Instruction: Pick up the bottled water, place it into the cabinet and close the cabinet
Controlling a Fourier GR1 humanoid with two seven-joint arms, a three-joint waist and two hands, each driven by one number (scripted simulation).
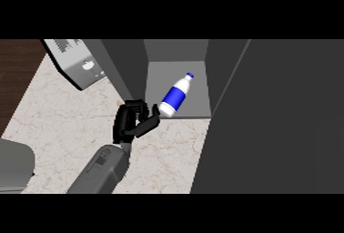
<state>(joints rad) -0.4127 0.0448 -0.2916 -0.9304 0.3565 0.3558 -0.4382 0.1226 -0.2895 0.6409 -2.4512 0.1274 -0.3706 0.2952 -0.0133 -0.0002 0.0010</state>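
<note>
Head view, from the near edge outwards. A grey forearm enters from the lower edge, left of centre, and rises over the marbled counter. A grey rounded object, cut off by the left edge, lies beside it; what it is cannot be told.

The left hand stands at the front lip of the cabinet. Its fingers are curled in towards the palm, the thumb spread towards the right, and nothing is enclosed by them: the hand is partly closed and empty. The thumb tip lies just beside the lower end of the bottled water; whether the two touch cannot be told.

The bottled water lies tilted on the pale floor of the cabinet's compartment, its base near the front lip and its blue cap pointing away and to the right. A blue label wraps its middle. The compartment is open to view. A dark upright wall bounds it at the left, and a broad dark panel fills the whole right side of the view.

Farthest, at the upper left, a grey appliance with a pale knob sits on the counter, beside a strip of dark wood.
</note>
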